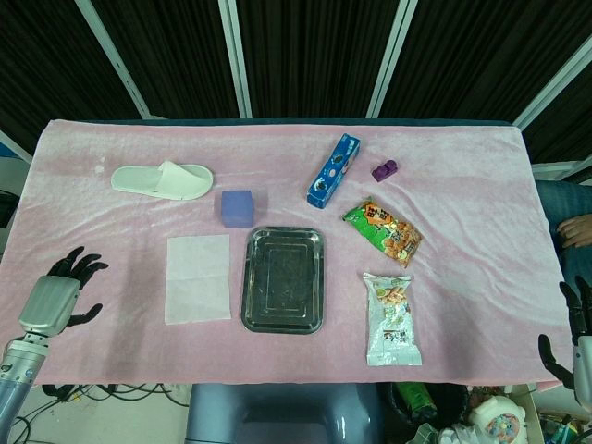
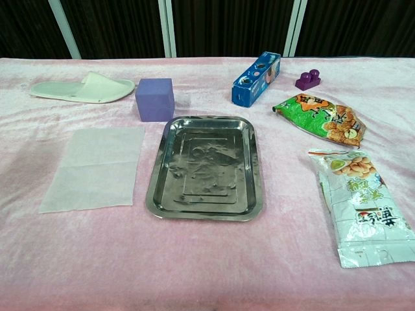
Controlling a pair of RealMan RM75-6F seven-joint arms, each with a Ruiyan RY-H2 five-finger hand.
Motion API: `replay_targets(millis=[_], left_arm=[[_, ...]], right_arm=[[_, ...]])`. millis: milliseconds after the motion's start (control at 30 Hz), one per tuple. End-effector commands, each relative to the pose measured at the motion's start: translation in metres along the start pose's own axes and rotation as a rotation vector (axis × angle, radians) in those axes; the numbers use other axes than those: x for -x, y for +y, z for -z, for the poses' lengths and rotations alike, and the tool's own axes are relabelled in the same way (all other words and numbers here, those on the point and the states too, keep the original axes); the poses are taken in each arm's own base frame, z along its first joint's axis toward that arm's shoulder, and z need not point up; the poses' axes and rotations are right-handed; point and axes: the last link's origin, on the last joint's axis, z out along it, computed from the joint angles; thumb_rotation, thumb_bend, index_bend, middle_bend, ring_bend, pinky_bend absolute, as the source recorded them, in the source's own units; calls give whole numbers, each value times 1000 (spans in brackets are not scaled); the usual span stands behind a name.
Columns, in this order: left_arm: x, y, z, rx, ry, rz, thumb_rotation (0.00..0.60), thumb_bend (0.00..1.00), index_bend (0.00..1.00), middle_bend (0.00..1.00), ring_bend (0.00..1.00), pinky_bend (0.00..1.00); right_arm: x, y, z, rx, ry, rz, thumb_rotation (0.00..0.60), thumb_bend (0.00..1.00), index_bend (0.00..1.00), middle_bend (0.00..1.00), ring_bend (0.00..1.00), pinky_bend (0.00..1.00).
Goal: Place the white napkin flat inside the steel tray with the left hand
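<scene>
Meanwhile, the white napkin [image 1: 198,278] is lying flat on the pink cloth [image 1: 481,185] that is covering the desk, just beside the left edge of the steel tray [image 1: 283,279] and not inside it. The tray is sitting near the middle of the desk with nothing in it.

The left hand [image 1: 57,296] is hovering at the left edge of the desk, well apart from the napkin, with its fingers spread and nothing in them. The right hand [image 1: 575,338] is showing only partly at the lower right corner of the head view, off the desk; its dark fingers are sticking up apart, holding nothing. Neither hand is showing in the chest view.

A purple cube [image 1: 238,208] is standing just behind the napkin and tray, and a white slipper [image 1: 163,179] is lying further back to the left. A blue box [image 1: 333,170] and a small purple block [image 1: 385,170] are resting towards the back. A green snack bag [image 1: 383,232] and a pale snack bag [image 1: 391,318] are lying to the right of the tray.
</scene>
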Motion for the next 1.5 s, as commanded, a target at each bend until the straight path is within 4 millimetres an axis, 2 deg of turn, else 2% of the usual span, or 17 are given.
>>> replay_targets(millis=[33,367,500,867,1133,1500], left_arm=[[21,7,-9,54,-36,30,600,237,266,164,35,176],[57,34,-48,215,-83,8,600,215,304,167,31,165],[62,45,-53,252,-59,32,600,210,310,164,31,159],[75,62,-51,379,-65,9,600,180,338,163,31,144],[77,63,-36,416,-65,-8,600,170,342,162,31,138],[83,56,-37,403,-65,-28,600,191,356,162,31,136]], right_arm=[[16,2,2,5,-24,-56,600,341,0,0,80,150],[19,4,2,41,-43,-79,600,347,0,0,80,150],[19,5,3,59,-54,-80,600,349,0,0,80,150],[21,5,3,75,-83,-76,600,365,0,0,80,151],[21,6,2,93,-87,-72,600,389,0,0,80,151],[21,6,3,108,-95,-76,600,391,0,0,80,150]])
